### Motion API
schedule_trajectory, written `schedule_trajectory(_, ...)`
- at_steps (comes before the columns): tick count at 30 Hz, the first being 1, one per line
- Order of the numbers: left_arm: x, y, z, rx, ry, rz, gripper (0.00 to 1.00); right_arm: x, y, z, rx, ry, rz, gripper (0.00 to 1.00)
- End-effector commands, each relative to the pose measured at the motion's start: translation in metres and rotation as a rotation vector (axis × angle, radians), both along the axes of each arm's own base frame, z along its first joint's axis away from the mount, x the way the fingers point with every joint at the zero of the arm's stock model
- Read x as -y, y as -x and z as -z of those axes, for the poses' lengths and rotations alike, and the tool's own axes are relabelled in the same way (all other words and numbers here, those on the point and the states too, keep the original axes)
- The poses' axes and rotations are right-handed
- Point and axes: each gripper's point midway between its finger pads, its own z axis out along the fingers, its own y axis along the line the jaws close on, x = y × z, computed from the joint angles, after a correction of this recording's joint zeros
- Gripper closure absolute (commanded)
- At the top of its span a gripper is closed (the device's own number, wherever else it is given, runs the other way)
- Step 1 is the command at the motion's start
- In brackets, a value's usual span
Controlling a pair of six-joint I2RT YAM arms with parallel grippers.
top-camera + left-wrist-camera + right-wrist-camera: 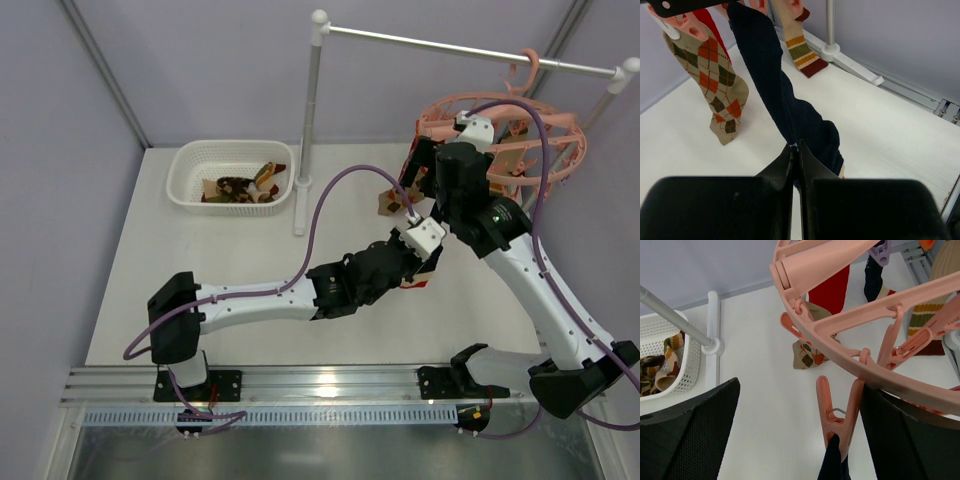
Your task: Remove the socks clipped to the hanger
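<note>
The salmon-pink ring hanger (505, 125) hangs from the white rail at the back right. A dark navy sock (767, 70) hangs from one of its pegs (840, 412). My left gripper (796, 152) is shut on the navy sock's lower part, well above the table. My right gripper (800, 440) is open, with its fingers on either side of that peg; the peg is nearer the right finger. An argyle sock (715, 85), a red sock (707, 22) and an olive-and-red striped sock (801, 50) hang clipped beside it. In the top view my left gripper (432, 262) is below my right gripper (422, 162).
A white basket (232, 150) at the back left holds several socks. The white rail stand's post (308, 130) rises between the basket and the hanger, its foot on the table (850, 65). A metal rail runs along the near table edge (300, 385).
</note>
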Motion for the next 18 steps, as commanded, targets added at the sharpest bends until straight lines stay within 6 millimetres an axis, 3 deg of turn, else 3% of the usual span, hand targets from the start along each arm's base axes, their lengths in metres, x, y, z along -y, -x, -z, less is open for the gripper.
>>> schedule_trajectory(1, -0.003, 0.008, -0.017, 0.019, 0.02, 0.019, 1.0, 0.014, 0.006, -0.029, 0.089, 0.006, 0.046, 0.02)
schedule_trajectory(8, -0.003, 0.009, -0.018, 0.013, 0.026, 0.022, 1.0, 0.02, 0.004, -0.027, 0.081, 0.034, 0.074, 0.04)
schedule_trajectory(13, -0.004, 0.011, -0.02, 0.013, 0.029, 0.026, 1.0, 0.027, 0.003, -0.022, 0.067, 0.066, 0.115, 0.18)
schedule_trajectory(16, -0.005, 0.012, -0.022, 0.016, 0.033, 0.028, 1.0, 0.031, 0.002, -0.019, 0.061, 0.085, 0.14, 0.34)
schedule_trajectory(18, -0.005, 0.014, -0.022, 0.016, 0.033, 0.031, 1.0, 0.033, 0.001, -0.017, 0.054, 0.095, 0.151, 0.54)
